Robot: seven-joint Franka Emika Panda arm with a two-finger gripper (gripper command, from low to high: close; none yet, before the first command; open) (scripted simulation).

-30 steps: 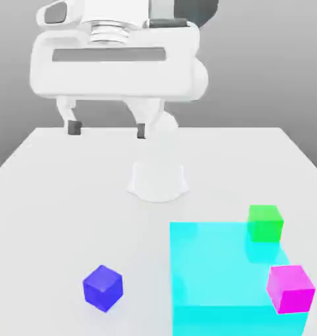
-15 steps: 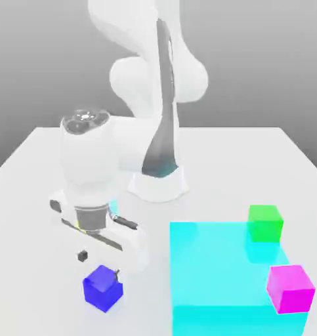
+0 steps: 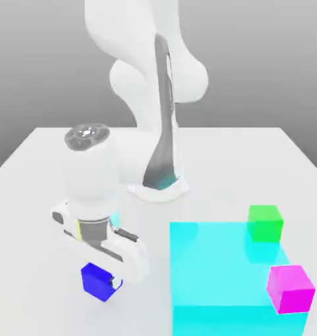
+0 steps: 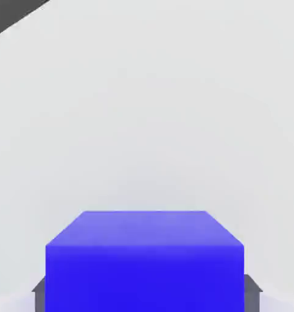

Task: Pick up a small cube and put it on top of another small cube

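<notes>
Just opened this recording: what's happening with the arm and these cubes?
The robot arm has its gripper closed on the blue cube, one finger pad against each of two opposite sides. The cube is low, at or near the table. The green cube and the magenta cube sit apart at the exterior view's right, on the big cyan block. Nothing is stacked on another small cube yet.
</notes>
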